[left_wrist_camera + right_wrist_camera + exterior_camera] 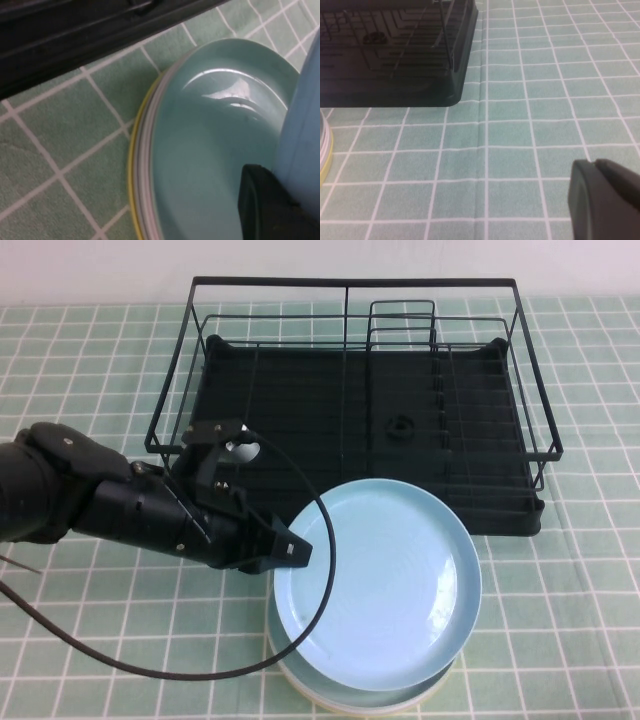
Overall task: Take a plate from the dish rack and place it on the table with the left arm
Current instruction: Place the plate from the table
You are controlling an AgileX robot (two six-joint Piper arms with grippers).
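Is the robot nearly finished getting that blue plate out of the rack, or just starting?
Nearly finished. The dish rack looks empty, so the plate is already out. The left gripper holds it by its rim, above a stack of plates on the table. Left: setting it down and letting go. The right gripper waits low over the cloth.

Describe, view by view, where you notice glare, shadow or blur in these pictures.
High view: soft, even light, with faint sheen on the round sky-blue plastic plate held by the left gripper. Left wrist view: white glare streaks on the pale mint-green plate; finger blurred. Right wrist view: right gripper's finger out of focus.
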